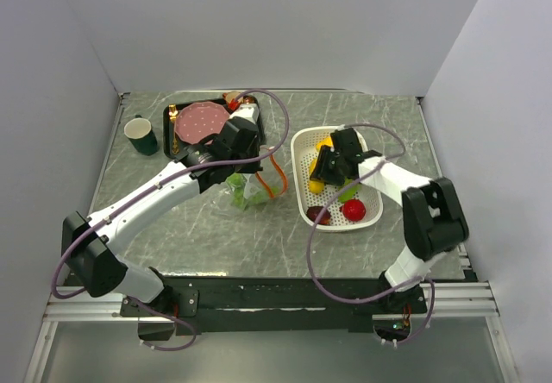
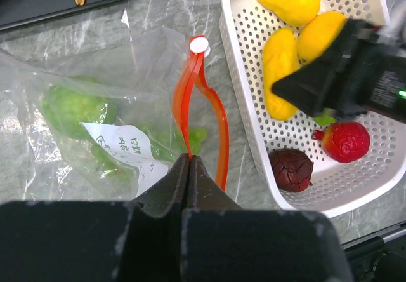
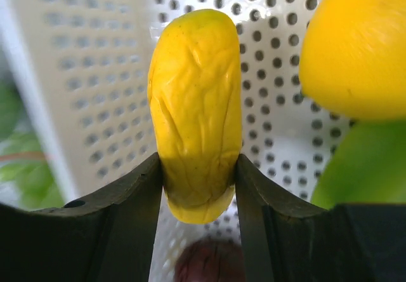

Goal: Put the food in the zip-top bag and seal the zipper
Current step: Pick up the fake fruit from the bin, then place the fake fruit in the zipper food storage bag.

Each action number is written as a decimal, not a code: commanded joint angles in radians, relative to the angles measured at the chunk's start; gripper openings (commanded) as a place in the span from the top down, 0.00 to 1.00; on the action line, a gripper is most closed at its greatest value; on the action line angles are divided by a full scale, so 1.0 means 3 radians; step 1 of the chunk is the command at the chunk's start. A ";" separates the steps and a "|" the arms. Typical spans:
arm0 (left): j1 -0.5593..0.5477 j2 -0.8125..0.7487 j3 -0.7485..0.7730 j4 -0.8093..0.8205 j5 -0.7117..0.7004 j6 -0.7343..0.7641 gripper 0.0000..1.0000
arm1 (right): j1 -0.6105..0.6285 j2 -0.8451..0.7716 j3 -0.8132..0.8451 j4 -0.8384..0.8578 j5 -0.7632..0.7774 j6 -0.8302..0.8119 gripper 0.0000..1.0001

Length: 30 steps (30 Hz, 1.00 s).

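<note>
Right gripper [image 3: 198, 161]: jaws closed against both flanks of an oblong yellow toy [image 3: 193, 91], which sits inside the white perforated basket [image 2: 244, 98]. Left gripper [image 2: 188, 161]: pinched shut on the zip-top bag [image 2: 95, 91] at the near end of its zipper [image 2: 219, 123], just beside the basket on the left arm's side. The bag's mouth stands parted, its two orange-red strips bowed apart and meeting at a round white tab [image 2: 199, 46]. Green pieces [image 2: 73, 107] already lie in the bag. A red piece [image 2: 346, 141], a dark purple piece [image 2: 290, 169] and two further yellow ones remain in the basket.

Handling (judged): the toy looks light, hollow and smooth-skinned, so prone to slip; a hold across its middle, as shown, seems soundest. The bag is thin and floppy and will not keep its mouth open unaided; the stiffer zipper strip is the place to hold it.

Obscured: the right gripper's body covers part of the basket in the left wrist view. Glare and a printed label blur the bag's contents, so the pieces inside cannot be counted. Whether the toy is clear of the basket floor cannot be told.
</note>
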 commanded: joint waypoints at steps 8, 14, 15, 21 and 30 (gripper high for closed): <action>0.0014 0.0081 0.0036 0.0122 0.0068 0.0021 0.99 | 0.0268 -0.0740 0.0234 0.0075 -0.0837 -0.0115 0.62; 0.0024 0.0244 0.0148 0.0050 0.0037 0.0036 0.99 | 0.0662 -0.0689 0.0245 0.0078 -0.0940 -0.0238 0.63; 0.0019 0.0265 0.0164 0.0020 0.0006 0.0021 0.99 | 0.0688 -0.0694 0.0220 0.0104 -0.0935 -0.0192 0.63; 0.0029 0.0275 0.0133 0.0055 0.0032 -0.0005 0.99 | 0.0831 -0.0582 0.0255 0.0125 -0.1011 -0.0207 0.63; 0.0029 0.0112 0.0062 0.0066 0.0088 -0.0010 0.99 | 0.0857 -0.0081 0.0413 0.0462 -0.1134 0.0058 0.62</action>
